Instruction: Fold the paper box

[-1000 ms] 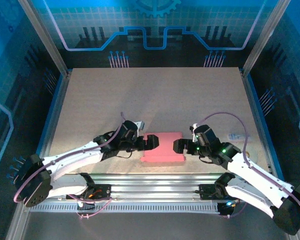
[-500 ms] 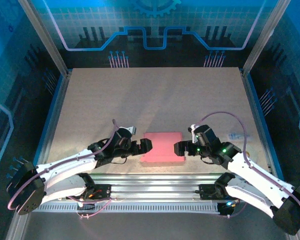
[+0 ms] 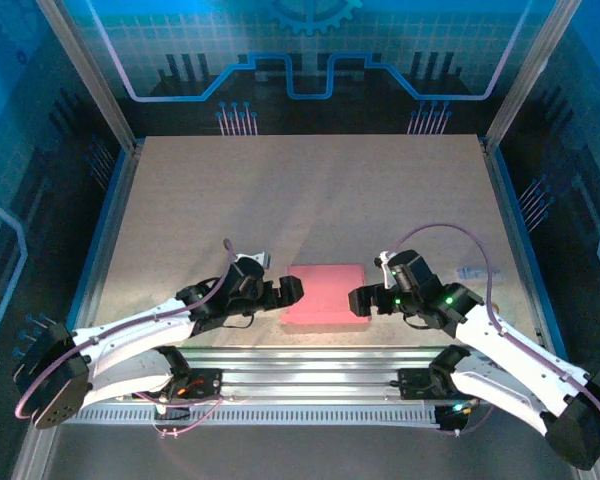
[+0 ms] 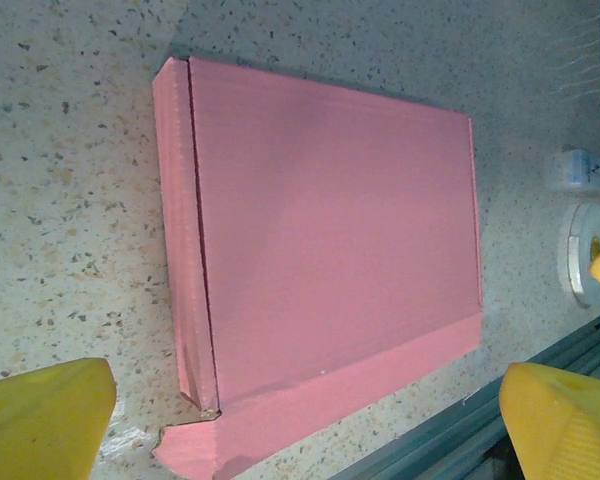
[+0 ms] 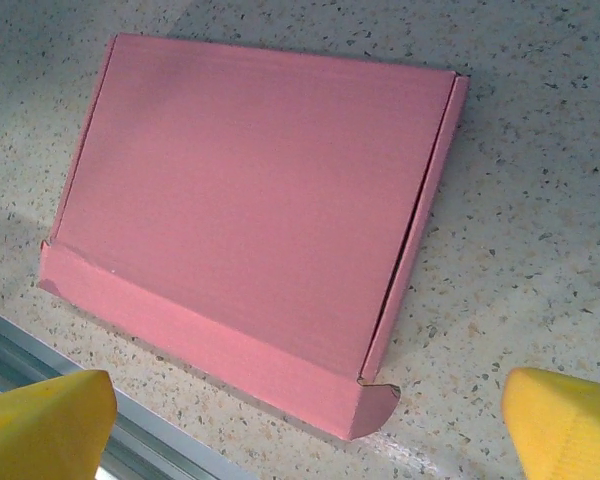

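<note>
Left gripper (image 3: 292, 290): we see the jaws spread wide, with nothing held between them. In the left wrist view the two yellow fingertips (image 4: 42, 420) sit at the lower corners of the picture, well apart from each other. The pink card lies ahead of them, and neither pad rests on it.

Right gripper (image 3: 360, 297): we see the same condition, with the jaws wide and nothing clamped. In the right wrist view its yellow fingertips (image 5: 565, 420) stand at the lower corners, clear of the card.

The paper box (image 3: 325, 295) lies flat on the table (image 3: 300, 190), pink face up, closed into a slim rectangular form. From above it sits between the two grippers, with the left one just beside its left edge and the right one just beside its right edge. We cannot tell from above whether either touches it.

The box rests near the front of the table, just behind the metal rail (image 3: 310, 358). In the right wrist view a narrow folded strip runs along the box's rail-side edge, and a rounded tab (image 5: 376, 402) sticks out at one corner.

A small white object (image 3: 470, 272) lies on the table to the right of the right gripper, apart from the box.
</note>
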You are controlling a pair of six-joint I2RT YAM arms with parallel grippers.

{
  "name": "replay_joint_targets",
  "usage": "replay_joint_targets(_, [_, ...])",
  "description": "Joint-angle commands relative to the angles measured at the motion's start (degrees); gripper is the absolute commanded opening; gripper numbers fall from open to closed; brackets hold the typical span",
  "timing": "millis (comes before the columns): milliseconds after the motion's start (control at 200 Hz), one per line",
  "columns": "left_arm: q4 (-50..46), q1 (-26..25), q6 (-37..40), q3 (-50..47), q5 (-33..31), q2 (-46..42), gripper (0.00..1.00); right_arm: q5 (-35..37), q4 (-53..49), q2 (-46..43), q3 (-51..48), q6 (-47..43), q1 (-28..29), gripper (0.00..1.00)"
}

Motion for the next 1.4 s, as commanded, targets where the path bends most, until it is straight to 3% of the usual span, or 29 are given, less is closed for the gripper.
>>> replay_joint_targets(0, [-0.76,-0.38,2.60,0.42,1.83,1.00,0.99,1.65,-0.20,-0.79,-0.55,3.26,-0.50,1.00])
replay_joint_targets(350, [-1.74,-0.43,6.96,0.94,2.33,4.89,1.00,1.66,5.44,2.78,-4.63,12.28,-0.27,1.00])
replay_joint_targets(705, [-3.71,-0.39,5.85,1.59,2.23,6.80,0.99,-1.55,8.98,11.55,-2.89,10.63,1.08,1.00])
replay_joint_targets(1396, [1.82,-0.41,4.93,2.32,9.10,10.89,0.99,-4.94,14.16,13.64,-4.28,11.89,3.45,1.00])
